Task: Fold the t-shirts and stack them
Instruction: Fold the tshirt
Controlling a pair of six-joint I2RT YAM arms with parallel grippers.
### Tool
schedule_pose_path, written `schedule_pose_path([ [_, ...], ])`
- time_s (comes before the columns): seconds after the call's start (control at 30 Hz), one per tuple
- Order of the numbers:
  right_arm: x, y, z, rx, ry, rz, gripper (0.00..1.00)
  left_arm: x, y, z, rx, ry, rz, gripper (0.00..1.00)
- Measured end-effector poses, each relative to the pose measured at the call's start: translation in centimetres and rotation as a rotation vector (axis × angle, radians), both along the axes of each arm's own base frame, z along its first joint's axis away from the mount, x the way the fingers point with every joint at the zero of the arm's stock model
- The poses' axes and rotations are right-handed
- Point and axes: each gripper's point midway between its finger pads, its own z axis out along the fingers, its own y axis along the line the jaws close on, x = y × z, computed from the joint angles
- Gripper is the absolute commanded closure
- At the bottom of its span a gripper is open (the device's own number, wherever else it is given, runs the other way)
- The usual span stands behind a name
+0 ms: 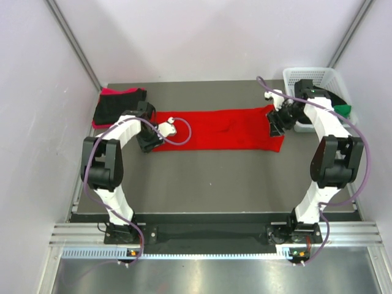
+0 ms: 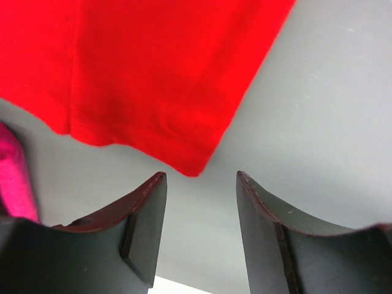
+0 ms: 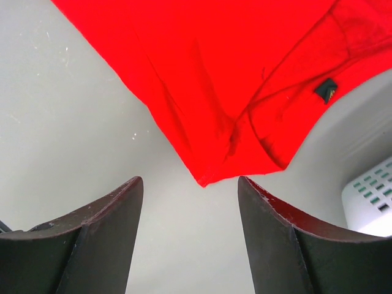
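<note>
A bright red t-shirt (image 1: 220, 130) lies folded into a long strip across the far middle of the table. My left gripper (image 1: 149, 144) hovers open at its left end; a corner of the red cloth (image 2: 147, 73) lies just ahead of the fingers. My right gripper (image 1: 275, 128) is open at its right end, with the shirt's corner (image 3: 233, 79) and its neck label just ahead. A folded black t-shirt (image 1: 119, 105) lies on a pinkish red one (image 1: 110, 92) at the far left. A green t-shirt (image 1: 344, 110) lies in the basket.
A white lattice basket (image 1: 309, 76) stands at the far right corner and shows in the right wrist view (image 3: 373, 196). A pink cloth edge (image 2: 15, 184) shows left of my left fingers. Grey walls enclose the table on three sides.
</note>
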Motion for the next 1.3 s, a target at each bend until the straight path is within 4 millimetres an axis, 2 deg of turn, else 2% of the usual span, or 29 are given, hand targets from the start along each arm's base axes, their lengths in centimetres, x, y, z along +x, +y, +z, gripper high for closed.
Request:
schedule_pose_path([
  [0.13,-0.3,-0.3,0.7,-0.021,-0.011,-0.004,0.36,0.5,0.2,-1.7,0.020,0.018,-0.020,0.47],
  [0.23,-0.6,-0.5,1.4,-0.042,-0.025,-0.001,0.36,0.6,0.3,-2.9,0.034,0.047,-0.037,0.53],
  [0.27,-0.7,-0.6,1.5,-0.049,-0.028,0.001,0.36,0.8,0.3,-2.9,0.036,0.040,-0.041,0.60],
  [0.33,-0.9,-0.8,1.7,-0.065,-0.028,0.004,0.36,1.1,0.5,-3.0,0.048,0.034,-0.045,0.82],
  [0.4,-1.2,-1.1,1.7,-0.081,-0.018,0.003,0.37,1.5,0.7,-3.1,0.060,0.022,-0.047,1.00],
  [0.57,-1.1,-1.7,2.8,-0.115,-0.032,-0.005,0.37,1.7,0.8,-3.0,0.065,0.011,-0.052,1.00],
  [0.67,-1.2,-1.8,3.7,-0.124,-0.049,-0.023,0.38,0.9,0.4,-2.8,0.042,0.019,-0.072,1.00],
  [0.8,-1.7,-1.9,5.0,-0.126,-0.070,-0.066,0.39,-2.9,-0.3,-1.5,0.013,0.086,-0.117,1.00],
  [0.97,-1.7,-1.7,4.5,-0.110,-0.038,-0.113,0.41,-8.6,-3.1,2.4,-0.002,0.130,-0.218,1.00],
  [1.07,-1.1,-1.5,3.1,-0.100,0.006,-0.138,0.40,-12.2,-5.5,4.2,-0.014,0.154,-0.278,1.00],
  [1.17,0.4,-0.5,1.0,-0.093,0.051,-0.143,0.40,-15.7,-7.8,5.1,-0.023,0.207,-0.318,1.00],
  [1.3,3.5,1.6,-1.5,-0.086,0.083,-0.123,0.41,-19.5,-10.4,5.5,-0.027,0.276,-0.344,1.00],
])
